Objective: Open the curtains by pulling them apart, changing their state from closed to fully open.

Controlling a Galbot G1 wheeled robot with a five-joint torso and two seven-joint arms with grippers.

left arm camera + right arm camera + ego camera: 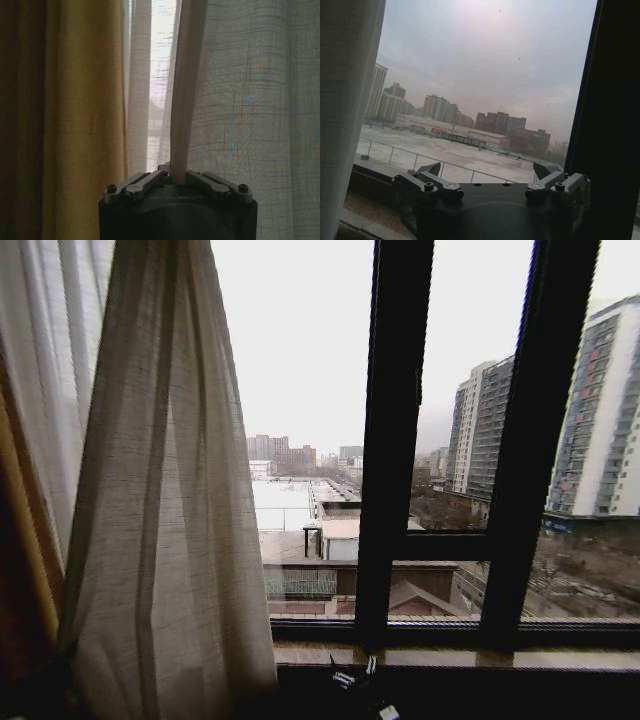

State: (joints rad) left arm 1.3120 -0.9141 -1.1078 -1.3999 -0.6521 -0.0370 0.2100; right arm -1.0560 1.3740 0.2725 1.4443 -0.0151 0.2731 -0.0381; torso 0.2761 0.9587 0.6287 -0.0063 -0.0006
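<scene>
Sheer white curtains [160, 530] hang bunched at the left of the window, leaving the glass beyond bare. Black window frame bars [395, 440] stand upright across the cleared pane, with the stone sill [450, 657] below them. A dark drape with a tan edge [85, 100] hangs beside the sheer fabric. Left gripper [175, 172] is closed tight on a narrow fold of the curtains. Right gripper [487, 172] faces the bare glass, jaws spread wide, holding nothing.
</scene>
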